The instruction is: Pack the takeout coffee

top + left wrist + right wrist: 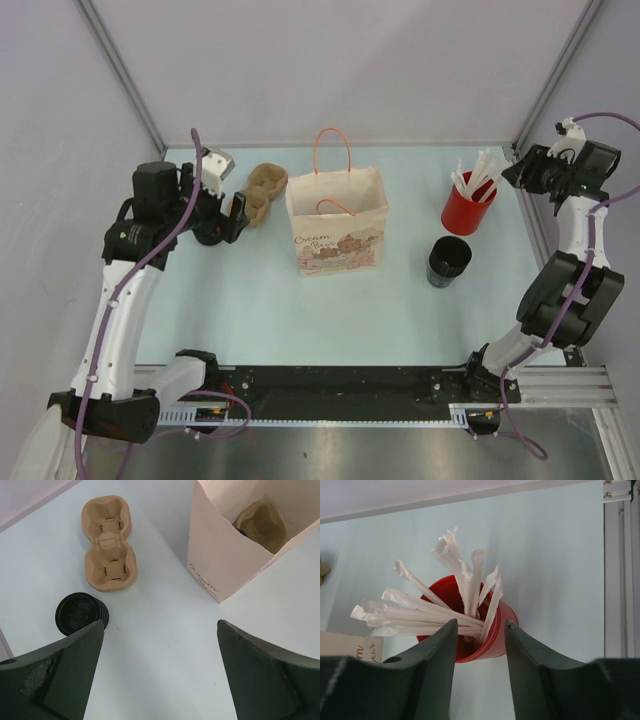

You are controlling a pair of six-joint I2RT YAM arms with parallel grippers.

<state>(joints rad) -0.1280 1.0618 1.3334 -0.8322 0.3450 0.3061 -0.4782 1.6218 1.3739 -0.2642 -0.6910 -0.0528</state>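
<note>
1. Arms stand bolted at the near edge of the table (300,310), and we read the scene outward from there.
2. Nearest on the right, a taller black cup (449,261) stands on its own, open-topped. We do not take it for the order.
3. At mid-table the paper bag (337,228) stands upright with its mouth open, and we see a pulp carrier (262,524) already sitting inside it.
4. To the left, the left gripper (160,625) hangs above the table with its jaws spread wide and nothing between them.
5. A stack of black lids stands on the table just beside one finger of that gripper. It is well apart from the bag, and nothing holds it.
6. Beyond the lids lies a second pulp carrier (109,542), empty, near the bag's left side.
7. Farther back on the right, the right gripper (480,625) faces the red cup (462,215) of wrapped sticks. Its jaws stand partly apart and grip nothing.
8. We judge the packing well along: the coffee already sits in the carrier inside the bag.
</note>
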